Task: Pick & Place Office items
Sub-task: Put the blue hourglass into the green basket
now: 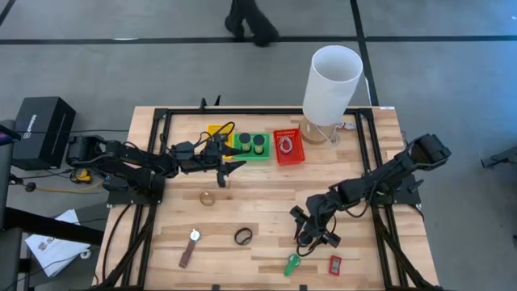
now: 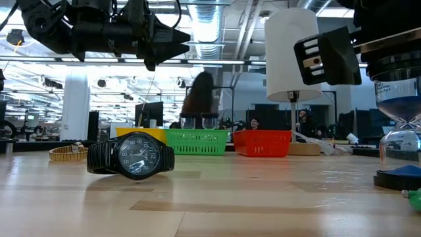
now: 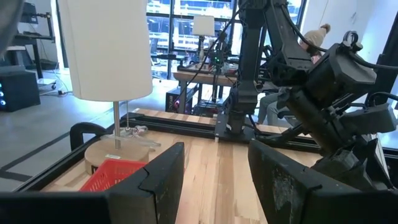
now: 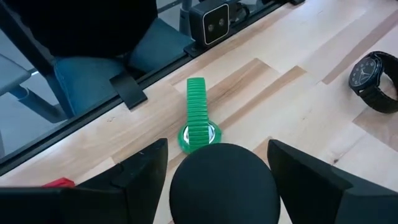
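My right gripper [image 1: 315,233] is near the table's near right, open around a sand timer [image 2: 400,131] with a dark round top, a glass bulb and blue sand. Beside it lie a green watch [image 4: 199,118], a red rectangle [image 1: 334,264] and a black watch [image 2: 131,156]. A gold ring [image 1: 208,197] and a brown-strapped watch [image 1: 190,246] lie further left. My left gripper [image 1: 230,167] is open in the air, just near of the green tray [image 1: 262,155], which holds two dark cylinders [image 1: 250,144]. My right gripper comes from above, pointing down, with the sand timer's dark round top cap [image 4: 224,180] between its two fingers [image 4: 146,171]. The timer stands upright below the fingers. Its blue base [image 2: 401,178] rests on the table.
Yellow tray [image 1: 215,129], green tray and red tray [image 1: 289,158] line the far side, with a tall white lamp [image 1: 331,77] on a wooden base at the far right. Black frame rails run along the table edges. A person walks beyond the far edge.
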